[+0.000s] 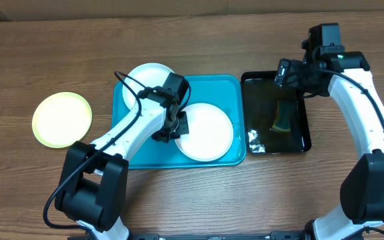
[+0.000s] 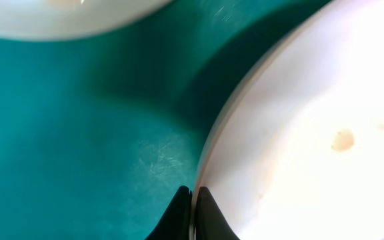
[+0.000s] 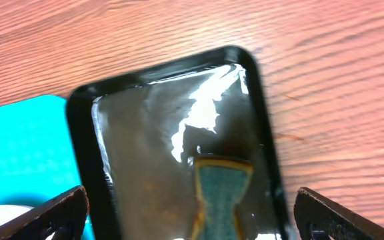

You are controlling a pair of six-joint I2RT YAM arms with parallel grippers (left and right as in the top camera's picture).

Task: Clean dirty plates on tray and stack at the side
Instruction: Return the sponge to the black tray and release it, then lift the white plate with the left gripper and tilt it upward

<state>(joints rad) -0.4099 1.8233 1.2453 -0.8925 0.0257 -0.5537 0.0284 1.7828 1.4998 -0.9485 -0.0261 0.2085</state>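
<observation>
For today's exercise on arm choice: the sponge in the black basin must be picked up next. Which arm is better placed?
Right. The right gripper hangs open above the black basin holding the sponge; the left gripper is shut on the rim of a white plate on the tray.

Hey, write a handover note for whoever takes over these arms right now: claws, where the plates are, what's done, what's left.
Left claw: shut on the left rim of the front white plate, which lies in the tray and shows brown spots.
Right claw: open, empty, above the black basin; the sponge lies inside it.
Back white plate: at the tray's back left corner.
Yellow-green rimmed plate: on the table, left of the tray.
Done: apparently that one plate set aside.
Left: clean both white plates, stack them there.
</observation>
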